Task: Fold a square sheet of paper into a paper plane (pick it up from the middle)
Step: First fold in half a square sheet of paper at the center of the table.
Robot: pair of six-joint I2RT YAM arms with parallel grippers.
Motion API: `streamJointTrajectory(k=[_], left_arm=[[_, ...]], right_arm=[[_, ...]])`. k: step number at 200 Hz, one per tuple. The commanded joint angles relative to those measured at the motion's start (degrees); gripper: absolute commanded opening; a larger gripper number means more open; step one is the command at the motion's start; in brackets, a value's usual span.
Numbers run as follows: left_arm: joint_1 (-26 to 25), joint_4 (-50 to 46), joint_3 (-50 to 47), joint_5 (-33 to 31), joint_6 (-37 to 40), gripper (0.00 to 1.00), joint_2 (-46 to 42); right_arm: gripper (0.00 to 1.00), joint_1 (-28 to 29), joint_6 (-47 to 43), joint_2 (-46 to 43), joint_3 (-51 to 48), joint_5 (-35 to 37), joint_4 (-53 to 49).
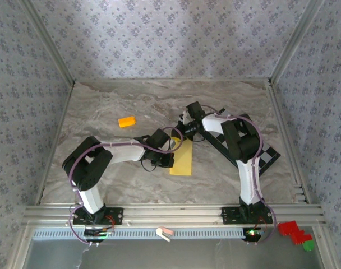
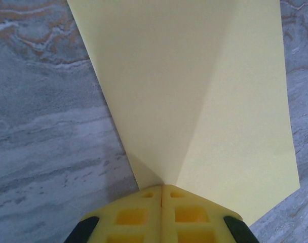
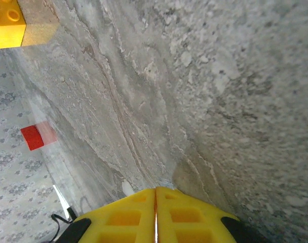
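Paper handling is judged the crux: the sheet of paper (image 1: 181, 158), pale yellow and already folded into a narrow strip, is seen lying flat near the middle of the marble tabletop (image 1: 103, 106). The small orange block (image 1: 126, 121) is well apart at about 10 o'clock from it, and the checkered board (image 1: 270, 158) is at 3 o'clock under the right arm. In the left wrist view two slanting shadow edges are seen to meet at the sheet's near edge, right at the tip of the left end effector (image 2: 161, 195). Its yellow fingers are pressed together with no gap, and whether the paper's edge is nipped between them or merely touched cannot be told. From overhead, that end effector is found at the sheet's 9 o'clock side. The right end effector (image 3: 155, 197) is likewise pressed together with nothing held, and is set low over bare tabletop just beyond the sheet's 12 o'clock end. The sheet is judged very light, thin and limp, easily slid on the smooth surface and easily crumpled by a hard pinch. Folded layers can be expected to spring open unless pressed. Hold is best taken at a free edge or along the centre crease, where the layers are stiffest, while the rest is pinned flat by the other end effector.
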Motion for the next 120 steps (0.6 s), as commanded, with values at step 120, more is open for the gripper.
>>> streamJointTrajectory(k=[120], left_arm=[[-1.28, -15.55, 0.43, -9.68, 1.17, 0.00, 0.70]], right_arm=[[0.13, -4.49, -4.88, -19.21, -14.31, 4.95, 3.62]])
